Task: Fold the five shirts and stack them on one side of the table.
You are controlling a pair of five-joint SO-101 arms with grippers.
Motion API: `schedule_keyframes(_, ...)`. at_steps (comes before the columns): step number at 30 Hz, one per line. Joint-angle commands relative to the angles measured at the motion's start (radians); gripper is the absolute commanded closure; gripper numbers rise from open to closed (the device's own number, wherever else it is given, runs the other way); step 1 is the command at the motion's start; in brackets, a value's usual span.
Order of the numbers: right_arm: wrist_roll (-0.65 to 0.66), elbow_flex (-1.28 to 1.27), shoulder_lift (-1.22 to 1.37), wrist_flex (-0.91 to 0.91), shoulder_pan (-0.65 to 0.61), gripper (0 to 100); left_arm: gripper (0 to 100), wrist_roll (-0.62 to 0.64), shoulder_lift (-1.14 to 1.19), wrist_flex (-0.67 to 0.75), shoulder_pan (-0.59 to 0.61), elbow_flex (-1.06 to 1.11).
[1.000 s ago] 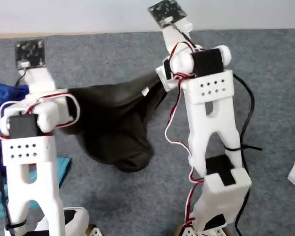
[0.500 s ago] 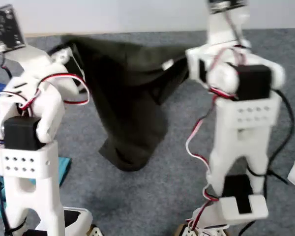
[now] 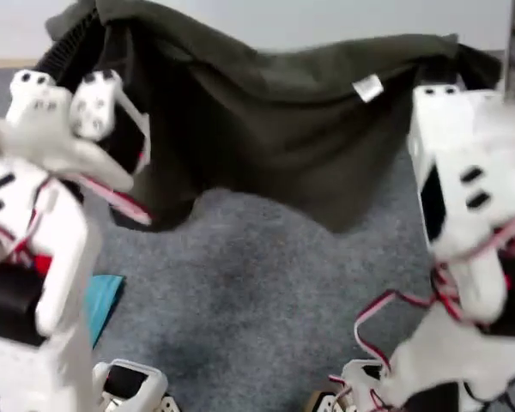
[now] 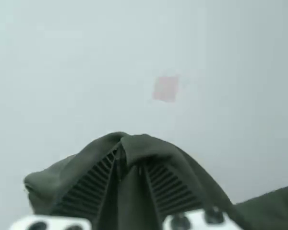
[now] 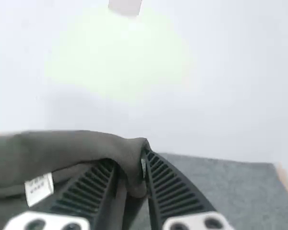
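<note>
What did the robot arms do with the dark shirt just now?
Both arms rose and spread apart, lifting the dark shirt above the grey table; it hangs stretched between the left gripper and right gripper. Both kept their grip; the teal cloth stayed put.

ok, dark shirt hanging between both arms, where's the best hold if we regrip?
Top edge of the dark shirt, at the outer corners either side of the white tag, where the left gripper and right gripper pinch it. Come from the arms' side: the cloth hangs spread from that edge, lower edge loose.

robotics lab: felt-topped table (image 3: 266, 292), bare wall (image 4: 86, 48)
</note>
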State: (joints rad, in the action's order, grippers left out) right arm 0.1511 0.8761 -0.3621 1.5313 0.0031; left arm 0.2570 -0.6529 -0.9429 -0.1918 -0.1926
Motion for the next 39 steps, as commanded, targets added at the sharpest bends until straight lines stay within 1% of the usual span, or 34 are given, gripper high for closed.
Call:
schedule_keyframes(1, 0.014, 0.003, -0.079, 0.021, 0.012, 99.1, 100, -0.084, -0.075, 0.028, -0.026, -0.033)
schedule_keyframes(7, 0.014, 0.003, -0.189, 0.159, 0.012, 99.1, 100, -0.133, -0.163, -0.025, 0.025, -0.031)
schedule_keyframes(11, 0.014, 0.003, -0.26, 0.24, 0.012, 99.1, 100, -0.132, -0.222, -0.094, 0.097, -0.033)
schedule_keyframes(16, 0.031, 0.002, -0.318, 0.259, 0.018, 99.1, 100, -0.138, -0.29, -0.189, 0.167, -0.033)
schedule_keyframes(20, 0.069, 0.002, -0.344, 0.259, 0.104, 99.1, 100, -0.209, -0.327, -0.221, 0.195, -0.031)
schedule_keyframes(22, 0.069, 0.002, -0.358, 0.259, 0.13, 99.1, 100, -0.216, -0.339, -0.222, 0.212, -0.028)
schedule_keyframes(28, 0.071, -0.055, -0.418, 0.259, 0.147, 99.1, 100, -0.221, -0.345, -0.31, 0.215, -0.028)
schedule_keyframes(31, 0.071, -0.118, -0.469, 0.259, 0.147, 99.1, 100, -0.222, -0.347, -0.37, 0.215, -0.028)
schedule_keyframes(34, 0.103, -0.201, -0.535, 0.259, 0.148, 99.1, 100, -0.222, -0.347, -0.428, 0.215, -0.028)
schedule_keyframes(39, 0.11, -0.334, -0.634, 0.259, 0.148, 99.1, 100, -0.222, -0.347, -0.488, 0.209, -0.028)
